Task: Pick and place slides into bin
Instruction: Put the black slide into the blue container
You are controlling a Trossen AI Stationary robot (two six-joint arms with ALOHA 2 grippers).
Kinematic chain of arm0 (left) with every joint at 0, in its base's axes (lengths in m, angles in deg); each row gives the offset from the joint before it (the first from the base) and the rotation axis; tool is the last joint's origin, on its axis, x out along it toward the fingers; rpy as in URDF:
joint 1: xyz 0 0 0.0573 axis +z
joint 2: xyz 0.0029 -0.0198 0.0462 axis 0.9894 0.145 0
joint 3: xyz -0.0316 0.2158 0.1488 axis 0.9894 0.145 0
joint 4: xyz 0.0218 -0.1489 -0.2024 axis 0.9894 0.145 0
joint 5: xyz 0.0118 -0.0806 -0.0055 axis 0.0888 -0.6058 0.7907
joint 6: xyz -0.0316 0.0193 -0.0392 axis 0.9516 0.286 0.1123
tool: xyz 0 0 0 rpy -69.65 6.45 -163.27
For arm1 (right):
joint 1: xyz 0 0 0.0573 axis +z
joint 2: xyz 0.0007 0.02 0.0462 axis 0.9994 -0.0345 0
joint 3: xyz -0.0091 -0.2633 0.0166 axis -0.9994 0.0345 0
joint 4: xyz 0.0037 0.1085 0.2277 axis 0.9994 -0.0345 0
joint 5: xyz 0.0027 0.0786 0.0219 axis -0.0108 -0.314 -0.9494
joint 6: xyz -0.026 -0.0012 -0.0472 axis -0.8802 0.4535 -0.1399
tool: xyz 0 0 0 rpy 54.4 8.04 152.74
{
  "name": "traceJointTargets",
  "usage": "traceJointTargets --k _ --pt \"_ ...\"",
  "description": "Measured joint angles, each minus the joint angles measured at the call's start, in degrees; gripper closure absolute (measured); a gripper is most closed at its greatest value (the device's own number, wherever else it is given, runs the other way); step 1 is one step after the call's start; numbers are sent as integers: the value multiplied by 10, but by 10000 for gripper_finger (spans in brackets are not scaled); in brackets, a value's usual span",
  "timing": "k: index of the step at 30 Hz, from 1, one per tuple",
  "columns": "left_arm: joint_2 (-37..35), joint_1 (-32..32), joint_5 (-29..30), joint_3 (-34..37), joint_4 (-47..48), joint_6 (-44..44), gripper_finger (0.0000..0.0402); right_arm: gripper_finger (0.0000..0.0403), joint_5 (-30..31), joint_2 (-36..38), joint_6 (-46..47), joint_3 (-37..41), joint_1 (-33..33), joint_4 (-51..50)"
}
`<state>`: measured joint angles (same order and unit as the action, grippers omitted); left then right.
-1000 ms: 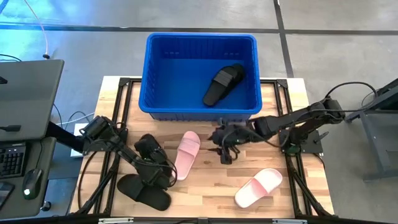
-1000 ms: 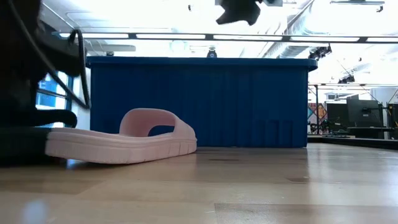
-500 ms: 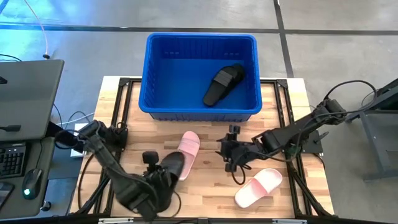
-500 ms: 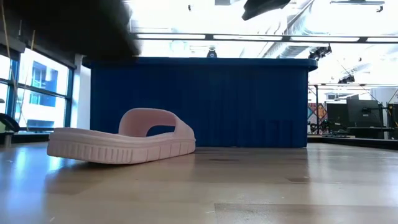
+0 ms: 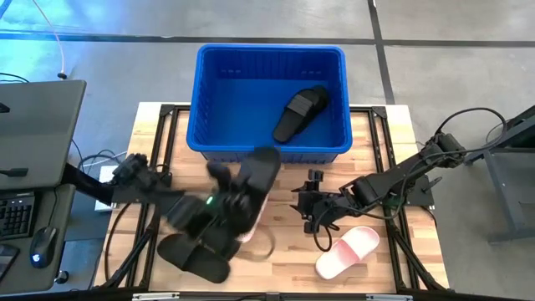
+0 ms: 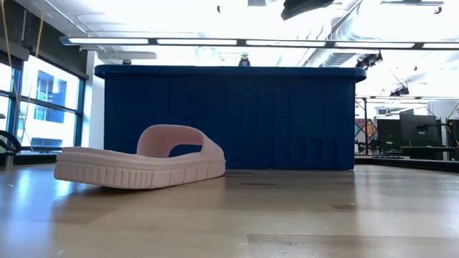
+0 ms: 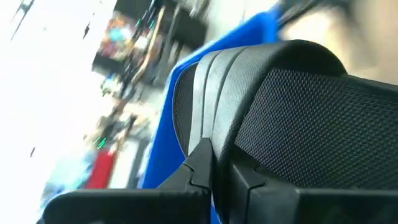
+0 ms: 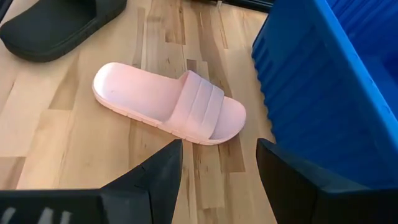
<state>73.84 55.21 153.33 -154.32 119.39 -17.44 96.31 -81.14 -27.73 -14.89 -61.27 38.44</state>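
The left gripper is clamping a mesh-strapped black slide at the ribbed blue bin's six o'clock, while the right gripper is gaping above the smooth pink slide.

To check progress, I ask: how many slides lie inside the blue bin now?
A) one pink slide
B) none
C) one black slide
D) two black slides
C: the high view shows a single black slide lying inside the blue bin, nothing else.
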Motion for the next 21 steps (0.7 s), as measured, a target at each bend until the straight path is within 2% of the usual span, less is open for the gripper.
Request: traceJointTargets --k 5,9,15,19,21 --pt "0 153 -17 3 -1 -59 396 206 -2 0 1 0 1 0" --pt "0 259 -8 50 0 -75 398 206 -2 0 2 0 1 -5" --pt "1 388 0 111 -1 -102 395 206 -2 0 5 0 1 -25" --pt "1 453 34 144 -49 -152 398 206 -2 0 44 0 1 -44" --pt "1 482 20 148 -71 -172 398 206 -1 0 54 0 1 -52"
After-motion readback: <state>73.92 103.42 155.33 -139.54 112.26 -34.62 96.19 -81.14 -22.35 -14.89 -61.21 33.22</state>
